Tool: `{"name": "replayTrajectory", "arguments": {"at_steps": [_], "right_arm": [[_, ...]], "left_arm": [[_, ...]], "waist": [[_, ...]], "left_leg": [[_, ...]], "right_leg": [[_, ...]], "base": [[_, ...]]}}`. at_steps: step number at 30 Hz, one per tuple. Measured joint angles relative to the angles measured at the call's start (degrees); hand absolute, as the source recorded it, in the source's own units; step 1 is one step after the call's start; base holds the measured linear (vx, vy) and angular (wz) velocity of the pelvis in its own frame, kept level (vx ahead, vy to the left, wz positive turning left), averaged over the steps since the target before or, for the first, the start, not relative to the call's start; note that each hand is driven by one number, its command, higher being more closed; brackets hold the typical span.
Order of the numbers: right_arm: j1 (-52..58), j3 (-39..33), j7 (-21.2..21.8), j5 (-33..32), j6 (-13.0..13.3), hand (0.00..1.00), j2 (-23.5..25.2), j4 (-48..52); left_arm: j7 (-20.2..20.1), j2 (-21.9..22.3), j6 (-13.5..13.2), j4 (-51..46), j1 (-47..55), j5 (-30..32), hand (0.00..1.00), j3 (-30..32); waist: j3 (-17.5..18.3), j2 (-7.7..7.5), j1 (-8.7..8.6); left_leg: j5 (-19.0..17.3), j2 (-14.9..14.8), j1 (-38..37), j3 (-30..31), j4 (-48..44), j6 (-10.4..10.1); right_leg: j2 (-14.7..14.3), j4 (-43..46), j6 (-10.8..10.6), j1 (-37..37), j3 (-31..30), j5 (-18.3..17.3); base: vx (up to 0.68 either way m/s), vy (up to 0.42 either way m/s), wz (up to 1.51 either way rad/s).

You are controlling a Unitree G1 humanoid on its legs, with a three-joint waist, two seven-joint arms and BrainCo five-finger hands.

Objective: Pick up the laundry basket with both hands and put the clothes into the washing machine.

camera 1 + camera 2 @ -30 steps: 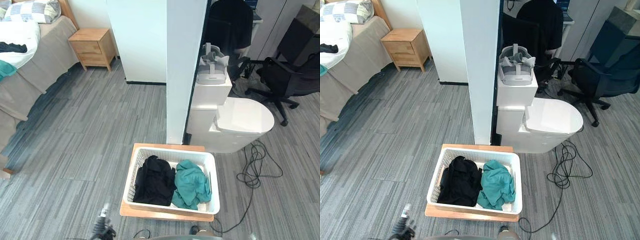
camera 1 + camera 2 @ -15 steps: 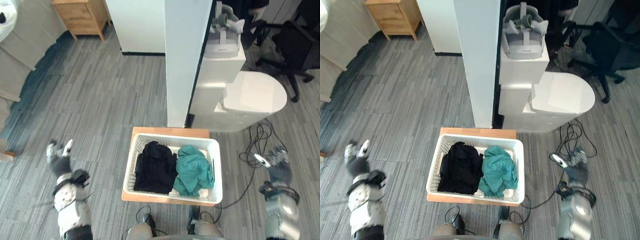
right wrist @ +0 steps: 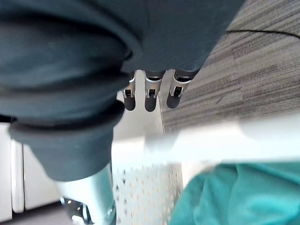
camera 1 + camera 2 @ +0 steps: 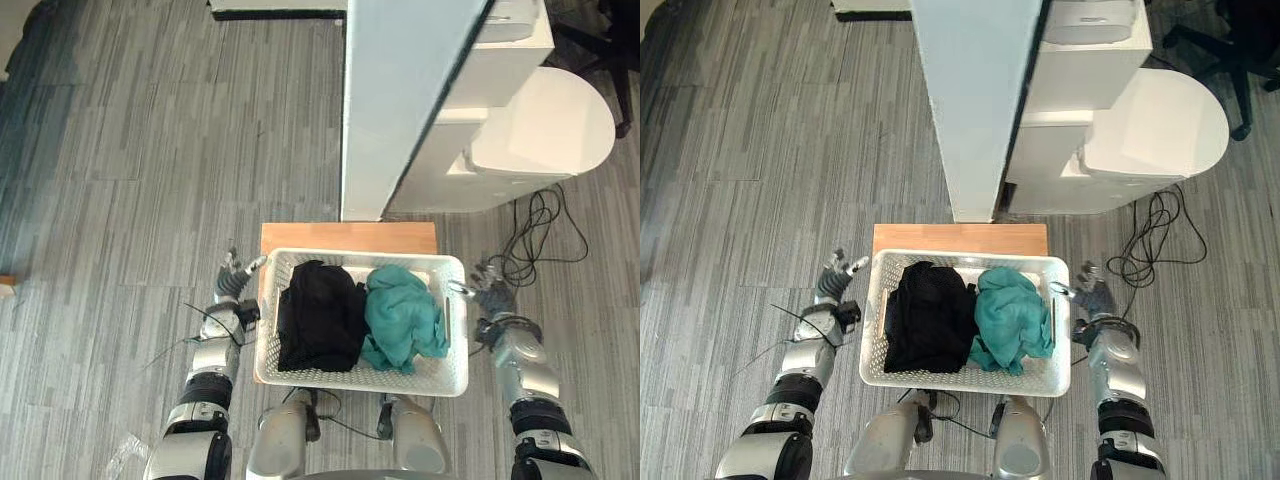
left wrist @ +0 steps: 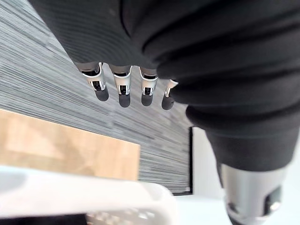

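The white laundry basket (image 4: 355, 380) held a black garment (image 4: 318, 318) and a teal garment (image 4: 402, 318). The left robot hand (image 4: 232, 278) and the right robot hand (image 4: 490, 298) hung just beside its ends, fingers loose, gripping nothing.

Wooden board (image 4: 348, 237) beside white pillar (image 4: 400, 100)
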State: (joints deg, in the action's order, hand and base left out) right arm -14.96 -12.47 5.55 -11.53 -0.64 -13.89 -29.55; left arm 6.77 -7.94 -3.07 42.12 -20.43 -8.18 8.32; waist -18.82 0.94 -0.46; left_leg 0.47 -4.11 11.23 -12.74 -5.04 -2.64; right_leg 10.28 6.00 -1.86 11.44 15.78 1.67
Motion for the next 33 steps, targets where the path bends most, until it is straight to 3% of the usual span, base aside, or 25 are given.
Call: {"name": "replayTrajectory", "arguments": {"at_steps": [11,14,15,16,17,20,29,33], "right_arm": [[-3.12,5.91,-1.82,0.86,0.28,0.00,1.20,-0.64],[-1.61,6.70,-1.81,0.90,0.32,0.00,1.95,-1.14],[-1.37,6.76,-1.79,0.90,0.44,0.00,2.08,-1.55],[-0.62,6.73,-1.71,0.94,0.48,0.00,2.12,-2.15],[-0.13,6.65,-1.75,0.98,0.71,0.00,2.44,-2.19],[3.57,6.70,-1.25,1.77,1.65,0.00,2.66,-4.09],[10.01,6.83,1.06,3.19,1.38,0.00,3.16,-10.61],[13.48,7.42,2.31,3.21,1.31,0.00,2.91,-12.50]], "left_arm": [[3.32,0.73,1.66,8.01,-0.22,2.23,0.00,0.13],[3.27,1.68,1.55,7.61,0.11,2.29,0.00,-0.26],[3.26,1.60,1.18,6.05,0.80,2.43,0.00,-1.34],[3.26,1.75,0.82,4.46,3.09,2.76,0.00,-1.78],[3.26,1.76,0.67,4.41,3.77,3.10,0.00,-1.85],[3.15,2.10,0.60,2.22,8.34,4.50,0.00,-3.48],[0.67,2.22,0.36,2.58,14.42,5.64,0.00,-4.79],[-0.54,2.20,0.41,3.46,16.34,5.62,0.00,-5.92]], "waist": [[-1.45,0.28,0.14],[-1.57,0.38,-0.83],[-1.91,0.35,-0.84],[-1.89,1.07,-0.16],[-1.98,0.88,-0.07],[-2.33,0.15,1.26],[-2.35,0.18,1.02],[-2.25,0.02,-0.22]], "left_leg": [[-0.46,-1.13,0.62,-0.06,-6.19,0.47],[-1.47,-1.77,3.38,0.19,-13.29,-1.02],[-3.78,-1.83,4.15,0.24,-10.58,-2.21],[-2.42,-2.81,1.19,0.40,-5.22,-1.73],[-2.99,-2.53,0.55,0.40,-4.33,-1.18],[-3.01,-0.81,0.84,0.68,-6.49,-1.18],[-8.54,-1.87,2.20,2.37,-18.71,-0.37],[-12.20,-1.49,2.25,4.71,-24.28,-0.77]], "right_leg": [[0.57,2.86,0.00,-0.72,-0.02,-0.01],[1.10,2.89,-0.02,-2.39,0.22,-0.02],[0.83,2.95,-0.25,-2.63,0.02,-0.18],[-0.27,3.59,-2.23,-2.90,0.16,-1.79],[-0.14,3.92,-3.03,-3.05,0.18,-2.77],[1.81,5.40,-3.79,-3.46,0.86,-4.61],[3.11,14.51,-4.41,-4.46,1.45,-12.29],[4.66,21.48,-4.90,-5.06,1.80,-15.84]], "base": [[0.05,-0.005,-0.04],[0.05,0.023,0.31],[-0.01,0.072,0.08],[-0.02,0.086,-0.07],[-0.02,0.090,-0.08],[-0.04,0.047,0.11],[-0.11,-0.022,0.04],[-0.25,0.014,0.23]]}}
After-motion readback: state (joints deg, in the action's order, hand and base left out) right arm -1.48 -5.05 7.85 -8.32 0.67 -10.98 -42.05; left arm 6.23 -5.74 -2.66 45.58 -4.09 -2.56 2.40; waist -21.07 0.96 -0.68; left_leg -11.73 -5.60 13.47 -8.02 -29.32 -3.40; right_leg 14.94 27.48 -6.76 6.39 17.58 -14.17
